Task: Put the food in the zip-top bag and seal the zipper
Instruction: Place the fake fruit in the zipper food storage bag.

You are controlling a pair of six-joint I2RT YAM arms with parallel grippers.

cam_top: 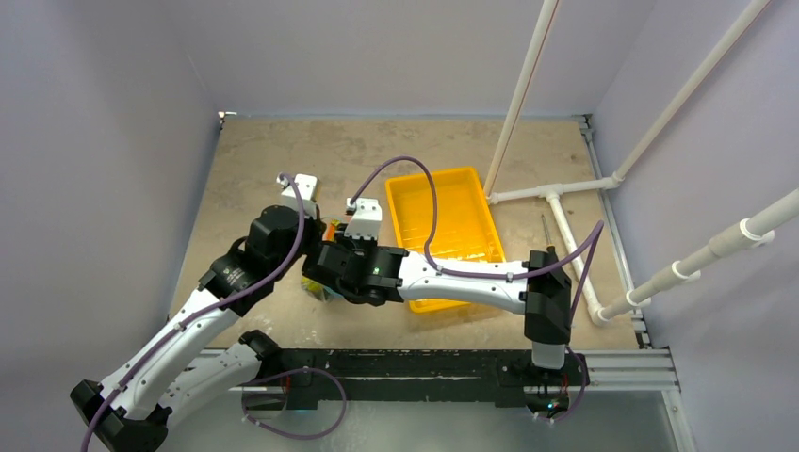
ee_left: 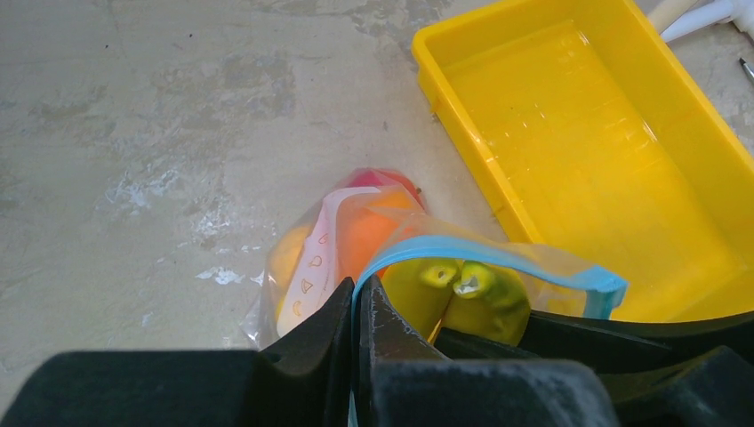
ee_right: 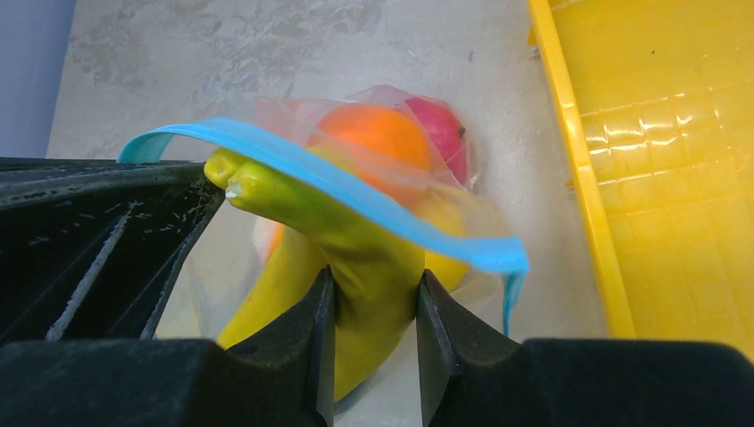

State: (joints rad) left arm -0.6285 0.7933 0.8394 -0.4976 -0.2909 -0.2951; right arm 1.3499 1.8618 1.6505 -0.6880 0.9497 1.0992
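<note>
Teal zipper [ee_left: 462,253]: pinched, left claw [ee_left: 358,292] | banana [ee_right: 369,249]: right claw [ee_right: 374,298] | bag print [ee_left: 314,261]: orange icons

No legible text or labels

We see bare beige tabletop [ee_left: 133,116] open left of and beyond clear floppy bag with teal-blue strip [ee_left: 311,258]. Yellow rectangular plastic tray [ee_left: 569,133] walls off right side, just beside. Bag mouth plugged by yellow-green toy bananas [ee_right: 373,249]; gap around them narrow, we think. White plastic pipes [cam_top: 564,229] crowd far right.
</note>
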